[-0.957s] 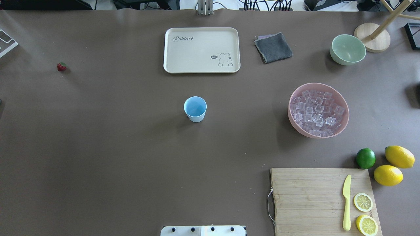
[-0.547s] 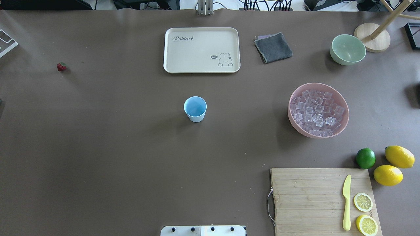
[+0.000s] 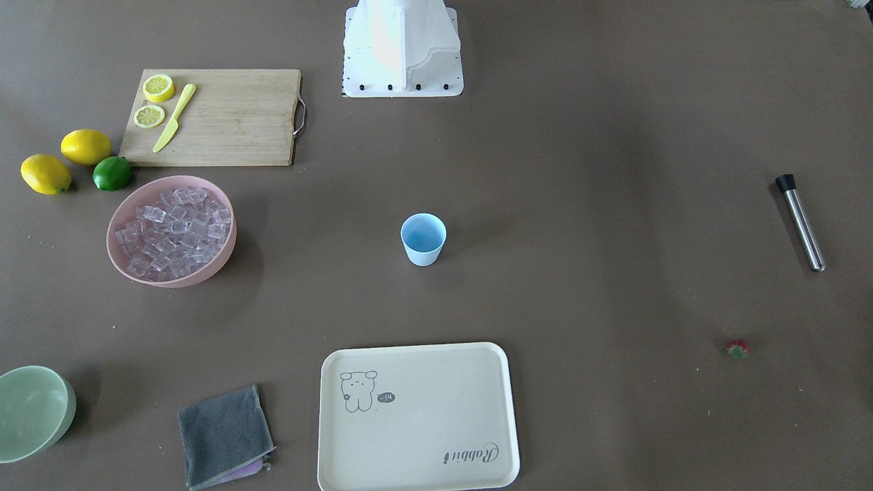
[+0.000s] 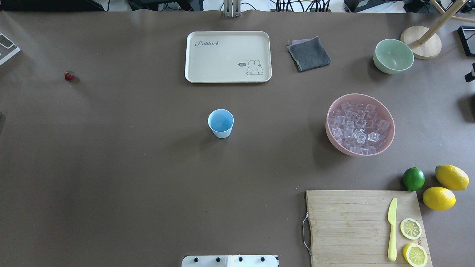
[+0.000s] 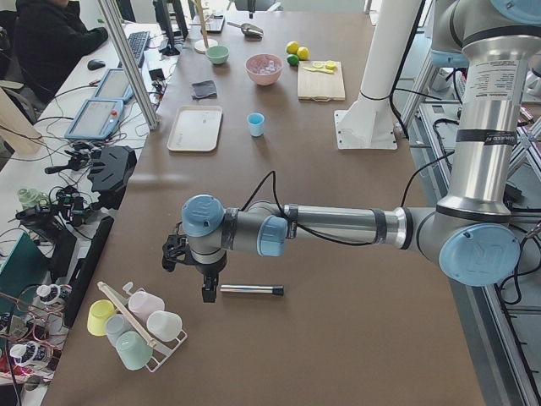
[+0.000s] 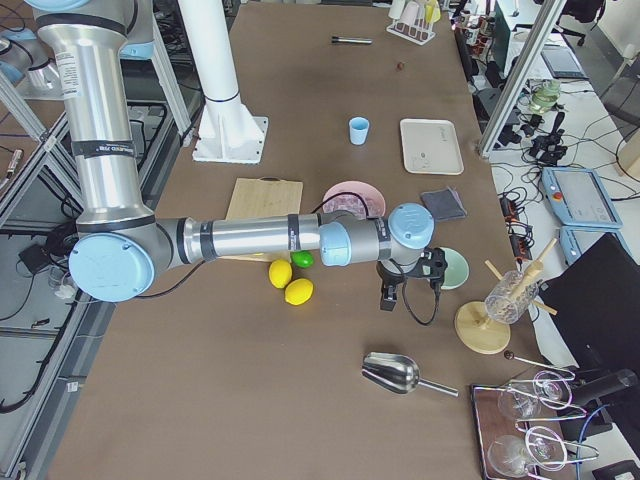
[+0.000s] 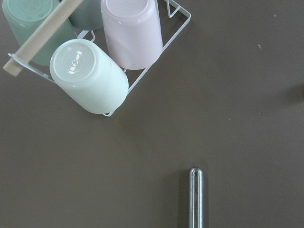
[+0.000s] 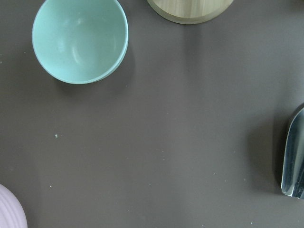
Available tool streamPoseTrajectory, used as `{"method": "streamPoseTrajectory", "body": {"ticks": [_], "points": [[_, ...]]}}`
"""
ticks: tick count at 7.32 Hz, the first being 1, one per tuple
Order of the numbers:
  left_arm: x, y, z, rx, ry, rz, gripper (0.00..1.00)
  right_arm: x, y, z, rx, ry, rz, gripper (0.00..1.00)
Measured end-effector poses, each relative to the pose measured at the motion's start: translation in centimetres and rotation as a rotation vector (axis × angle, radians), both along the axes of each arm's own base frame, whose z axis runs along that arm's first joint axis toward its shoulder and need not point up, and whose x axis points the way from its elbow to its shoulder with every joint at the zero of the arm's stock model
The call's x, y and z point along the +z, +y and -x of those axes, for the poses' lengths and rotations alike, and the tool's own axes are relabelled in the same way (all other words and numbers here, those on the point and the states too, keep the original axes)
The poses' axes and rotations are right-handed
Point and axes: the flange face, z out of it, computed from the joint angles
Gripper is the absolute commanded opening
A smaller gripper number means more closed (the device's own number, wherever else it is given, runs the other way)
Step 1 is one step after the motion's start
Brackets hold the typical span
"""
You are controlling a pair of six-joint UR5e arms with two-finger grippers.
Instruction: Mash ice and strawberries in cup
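Two grippers, both empty, jaw state impossible to tell: left gripper (image 5: 206, 293) hangs just beside rod (image 5: 251, 290), right gripper (image 6: 387, 300) near green bowl (image 6: 455, 268) and scoop (image 6: 400, 375). Cup (image 4: 220, 123) stands empty mid-table. Ice (image 4: 358, 128) fills pink bowl (image 4: 330, 107); strawberry (image 4: 69, 76) lies well apart, far left. We judge loading comes first: scoop ice into cup, add strawberry, then mash with rod held vertical.

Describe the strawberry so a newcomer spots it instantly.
Find the cream rabbit tray, then scan far toward the robot's left. The strawberry lies alone there: tiny, red, green-topped, unlike the long steel rod on that side.
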Motion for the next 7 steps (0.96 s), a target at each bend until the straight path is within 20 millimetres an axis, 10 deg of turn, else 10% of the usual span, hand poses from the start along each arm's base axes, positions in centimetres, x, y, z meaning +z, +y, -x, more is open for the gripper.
{"method": "streamPoseTrajectory", "body": {"ticks": [3, 7], "points": [[-0.2, 1.6, -0.2, -0.012, 0.004, 0.009, 0.99, -8.0, 0.3, 10.7, -0.055, 0.063, -0.154, 1.00], [-0.5, 1.7, -0.3, -0.031, 0.008, -0.002, 0.99, -18.1, 6.0, 25.3, 0.072, -0.015, -0.168, 0.87]]}}
